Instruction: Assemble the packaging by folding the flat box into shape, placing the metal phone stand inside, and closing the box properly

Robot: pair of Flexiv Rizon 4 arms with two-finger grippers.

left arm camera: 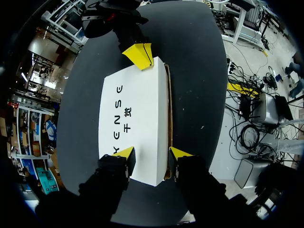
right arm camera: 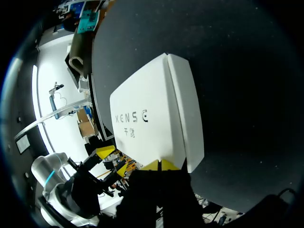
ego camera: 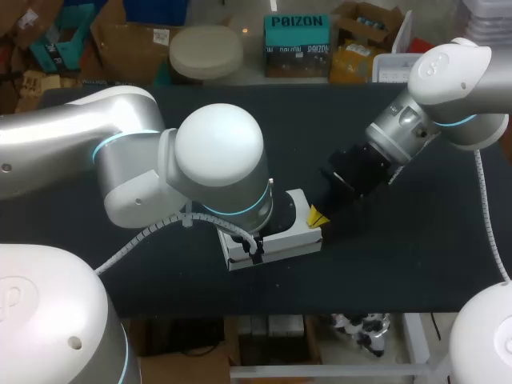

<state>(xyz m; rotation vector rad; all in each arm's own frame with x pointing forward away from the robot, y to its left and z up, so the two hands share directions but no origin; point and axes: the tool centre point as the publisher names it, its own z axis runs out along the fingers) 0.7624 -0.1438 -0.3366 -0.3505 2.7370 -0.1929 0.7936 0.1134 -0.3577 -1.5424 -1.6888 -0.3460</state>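
Left gripper (left arm camera: 152, 154): fingers apart at the near end of the white box (left arm camera: 142, 95). One yellow tip lies over the lid; the other sits just beside the long side edge. It has no grip from two sides.

Box: lies flat on the dark matte table (left arm camera: 199, 71), lid up with dark print on it. A narrow panel runs along one long side, with a seam between it and the lid. From the head view the box sits near the table's middle, partly under the left arm (ego camera: 216, 160).

Far end of the box: the right gripper (left arm camera: 139, 56) has its yellow tips together, touching the end edge. The right arm (ego camera: 448, 80) slants in over the far side of the table.
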